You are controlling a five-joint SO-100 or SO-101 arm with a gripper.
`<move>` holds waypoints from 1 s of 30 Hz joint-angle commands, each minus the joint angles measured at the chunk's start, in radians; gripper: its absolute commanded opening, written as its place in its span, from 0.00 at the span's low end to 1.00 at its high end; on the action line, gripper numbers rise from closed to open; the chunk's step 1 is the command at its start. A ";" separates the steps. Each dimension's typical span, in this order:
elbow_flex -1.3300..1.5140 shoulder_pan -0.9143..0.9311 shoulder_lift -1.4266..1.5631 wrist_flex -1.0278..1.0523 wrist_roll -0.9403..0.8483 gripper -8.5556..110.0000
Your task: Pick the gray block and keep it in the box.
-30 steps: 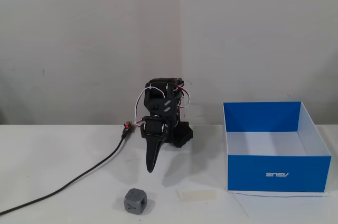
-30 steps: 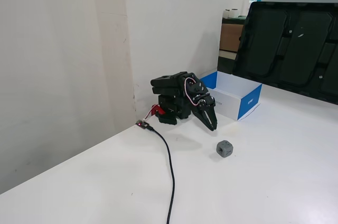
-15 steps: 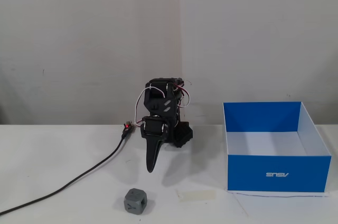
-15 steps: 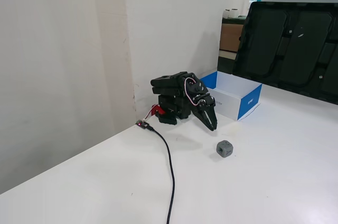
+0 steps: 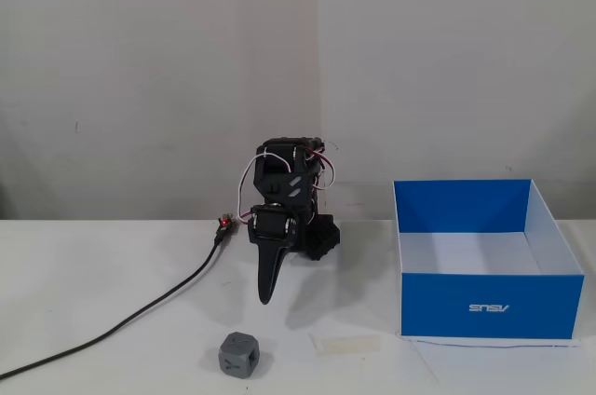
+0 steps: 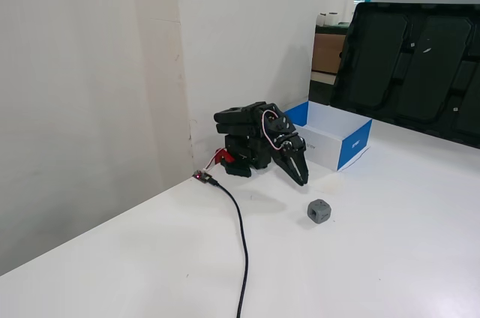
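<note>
ITEM: gray block (image 5: 238, 355). Small dark-gray cube w/ bevelled corners, round recesses in faces. Looks rigid, prob. light plastic; unlikely fragile. Flat faces give fair purchase, though smooth finish may slip a bit. Best hold, by my guess: two opposite flat faces, pads centred over the recesses, not on the bevels, where it could twist out.

LOC.: sits alone on white surface (image 6: 390, 258), in front of the arm, well apart from the box (image 5: 484, 306); in a fixed view it lies below and slightly left of the claw tip, nothing touching it.

CLAW (image 5: 265, 296): arm folded low at its base by the wall, claw pointing down toward surface, tips pressed together, pinching nothing. Near the block in a fixed view (image 6: 303, 180) but clearly apart.

BOX: large, blue outside, white inside, white logo on front; open top, appears empty. Right of arm in a fixed view.

MISC.: black cable (image 5: 140, 316) runs off left; pale strip of tape (image 5: 346, 344) on surface between block and box.

STATUS: pick not yet begun.
</note>
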 commanded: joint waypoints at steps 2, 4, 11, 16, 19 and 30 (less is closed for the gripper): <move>0.005 -0.040 0.121 0.002 0.008 0.07; 0.005 -0.038 0.121 0.000 0.009 0.07; -0.008 -0.020 0.121 0.021 0.009 0.07; -0.075 -0.011 0.104 0.032 0.009 0.07; -0.123 -0.011 0.046 0.014 0.009 0.07; -0.336 0.003 -0.279 -0.072 0.025 0.07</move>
